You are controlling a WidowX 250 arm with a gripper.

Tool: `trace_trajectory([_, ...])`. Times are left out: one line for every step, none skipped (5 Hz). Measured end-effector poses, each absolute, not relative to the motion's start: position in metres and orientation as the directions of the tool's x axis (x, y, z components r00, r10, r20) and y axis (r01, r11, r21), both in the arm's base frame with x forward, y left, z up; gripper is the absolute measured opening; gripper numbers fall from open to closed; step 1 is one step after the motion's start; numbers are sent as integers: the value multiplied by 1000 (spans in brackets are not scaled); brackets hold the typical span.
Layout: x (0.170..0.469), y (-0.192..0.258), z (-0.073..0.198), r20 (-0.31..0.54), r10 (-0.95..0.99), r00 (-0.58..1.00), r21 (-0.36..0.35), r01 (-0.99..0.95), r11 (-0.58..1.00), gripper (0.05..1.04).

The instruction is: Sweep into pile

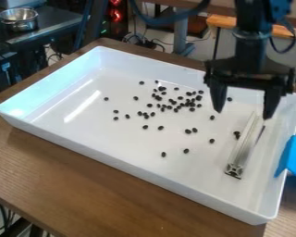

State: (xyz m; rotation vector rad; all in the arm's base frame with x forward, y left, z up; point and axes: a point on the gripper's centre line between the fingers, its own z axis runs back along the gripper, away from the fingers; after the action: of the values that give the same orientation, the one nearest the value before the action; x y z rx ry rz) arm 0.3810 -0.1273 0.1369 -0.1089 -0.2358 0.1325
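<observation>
While its fingers stand spread, the gripper [243,114] hangs down over the tray [126,165], near the metal bar [241,150].

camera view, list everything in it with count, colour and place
beans or pellets: dozens, black, scattered inside tray
tray: one, white, on table
metal bar: one, silver, in tray's right side
blue object: one, blue, at tray's right edge
table: one, brown, under tray
bowl: one, silver, upper left
counter: one, dark, beneath bowl
post: one, grey, top centre
arm: one, black, upper right
gripper: one, black, open above tray
</observation>
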Motion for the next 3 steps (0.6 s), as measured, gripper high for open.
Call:
trace_trajectory([385,-138,121,231,132,964,-107,-110,988,999])
trace_trajectory([387,-139,105,207,137,969,-90,-121,989,999])
trace_trajectory([389,-139,98,204,135,970,-79,-121,989,999])
